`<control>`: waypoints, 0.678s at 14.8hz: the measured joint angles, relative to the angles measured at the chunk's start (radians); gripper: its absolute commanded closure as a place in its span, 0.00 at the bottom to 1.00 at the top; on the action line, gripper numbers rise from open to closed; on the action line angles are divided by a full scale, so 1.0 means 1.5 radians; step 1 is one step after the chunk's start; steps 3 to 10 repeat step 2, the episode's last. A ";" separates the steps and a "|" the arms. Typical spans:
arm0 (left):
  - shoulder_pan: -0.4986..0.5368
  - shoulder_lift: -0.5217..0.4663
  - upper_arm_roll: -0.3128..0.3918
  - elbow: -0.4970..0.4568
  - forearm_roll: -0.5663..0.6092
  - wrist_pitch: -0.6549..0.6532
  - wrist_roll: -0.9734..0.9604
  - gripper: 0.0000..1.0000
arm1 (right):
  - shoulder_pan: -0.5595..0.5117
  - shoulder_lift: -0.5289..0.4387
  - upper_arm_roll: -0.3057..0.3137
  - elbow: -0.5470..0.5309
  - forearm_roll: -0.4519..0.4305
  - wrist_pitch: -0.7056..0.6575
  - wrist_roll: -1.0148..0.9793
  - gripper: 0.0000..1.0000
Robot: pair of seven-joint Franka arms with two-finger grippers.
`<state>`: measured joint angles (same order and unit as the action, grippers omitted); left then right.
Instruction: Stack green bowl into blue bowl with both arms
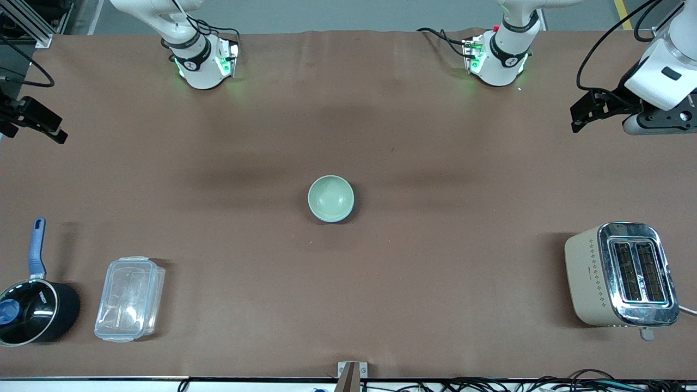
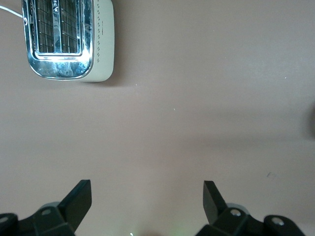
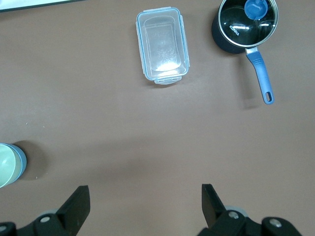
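Sage-green bowl (image 1: 330, 198) sits nested in the blue bowl (image 3: 20, 160) mid-tabletop (image 1: 348, 283), so the stack looks done. Both arms wait clear of it: left end effector (image 2: 147, 196) and right end effector (image 3: 145, 199) hang wide open and empty over bare tabletop at their own ends.

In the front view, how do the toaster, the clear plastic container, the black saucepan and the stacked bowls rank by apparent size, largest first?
1. toaster
2. and 3. black saucepan (handle included) and clear plastic container: too alike to rank
4. green bowl, nested in the blue bowl
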<state>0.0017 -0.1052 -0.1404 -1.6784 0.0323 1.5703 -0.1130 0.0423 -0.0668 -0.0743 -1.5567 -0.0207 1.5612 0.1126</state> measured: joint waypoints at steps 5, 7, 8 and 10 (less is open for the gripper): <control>0.000 0.007 0.000 0.008 0.000 0.000 0.000 0.00 | 0.000 0.000 0.000 0.000 0.000 0.000 0.000 0.00; 0.000 0.007 0.000 0.008 0.000 0.000 0.000 0.00 | 0.000 0.000 0.000 0.000 0.000 0.000 0.000 0.00; 0.000 0.007 0.000 0.008 0.000 0.000 0.000 0.00 | 0.000 0.000 0.000 0.000 0.000 0.000 0.000 0.00; 0.000 0.007 0.000 0.008 0.000 0.000 0.000 0.00 | 0.000 0.000 0.000 0.000 0.000 0.000 0.000 0.00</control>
